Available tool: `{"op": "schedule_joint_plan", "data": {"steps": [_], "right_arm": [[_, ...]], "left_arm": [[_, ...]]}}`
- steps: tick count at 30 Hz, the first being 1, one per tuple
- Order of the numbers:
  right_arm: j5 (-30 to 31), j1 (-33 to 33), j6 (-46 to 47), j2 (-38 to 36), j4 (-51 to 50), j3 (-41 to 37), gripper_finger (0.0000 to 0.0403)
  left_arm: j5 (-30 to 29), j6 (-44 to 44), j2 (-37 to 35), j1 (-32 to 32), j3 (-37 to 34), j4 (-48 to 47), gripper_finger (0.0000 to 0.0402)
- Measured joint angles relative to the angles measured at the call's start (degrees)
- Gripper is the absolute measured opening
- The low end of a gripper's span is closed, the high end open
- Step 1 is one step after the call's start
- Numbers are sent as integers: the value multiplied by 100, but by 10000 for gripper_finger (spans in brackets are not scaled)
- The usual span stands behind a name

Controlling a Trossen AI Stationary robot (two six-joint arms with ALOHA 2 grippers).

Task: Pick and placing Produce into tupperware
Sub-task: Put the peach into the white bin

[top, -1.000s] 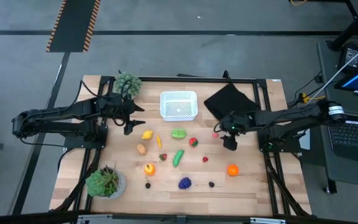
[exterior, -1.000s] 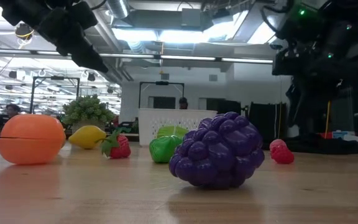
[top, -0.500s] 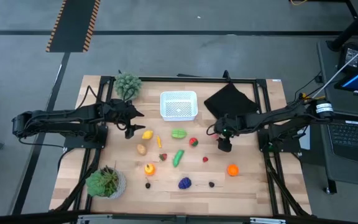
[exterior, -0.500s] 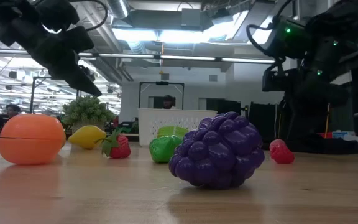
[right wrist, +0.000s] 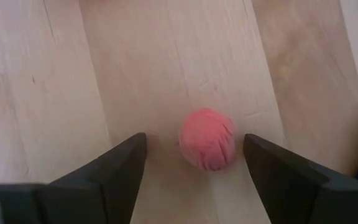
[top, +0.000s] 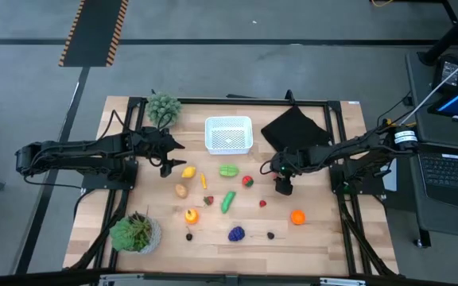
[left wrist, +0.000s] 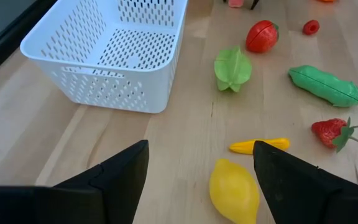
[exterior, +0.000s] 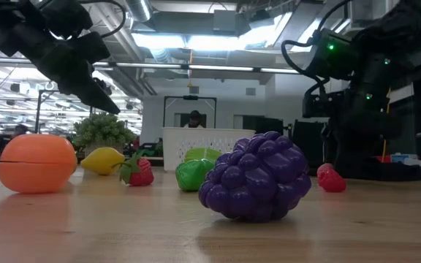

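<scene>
The tupperware (top: 228, 133) is sitting empty at the far middle of the table (top: 324, 238), and the produce is lying scattered nearer in, none of it in the tub yet. A small pink-red fruit (right wrist: 206, 139) is resting on the bare wood to the right of the tub, and the right gripper (top: 283, 187) is hanging directly over it, its fingers spread wide and holding nothing, one on each side of the fruit without touching it. To do this step well, it should be coming straight down with the fruit centred between the fingers, closing only once the tips are low at its sides, because so small and round a piece would probably be rolling away from a lopsided pinch. The left gripper (top: 166, 166) is hovering left of the tub, also wide apart and empty, with a yellow lemon (left wrist: 234, 190) just beside it and a green pepper (left wrist: 232, 68) and a strawberry (left wrist: 333, 133) farther off.
</scene>
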Motion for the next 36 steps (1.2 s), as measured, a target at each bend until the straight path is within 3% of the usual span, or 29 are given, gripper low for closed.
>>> {"op": "schedule_joint_plan", "data": {"steps": [12, 27, 36], "right_arm": [[21, 0, 159, 0, 137, -4, 268], [87, -2, 206, 11, 170, -7, 163], [106, -2, 281, 9, 159, -7, 130]], "left_arm": [[0, 13, 0, 0, 0, -2, 279], [0, 11, 0, 0, 0, -6, 279], [0, 7, 0, 0, 2, -6, 279]]}}
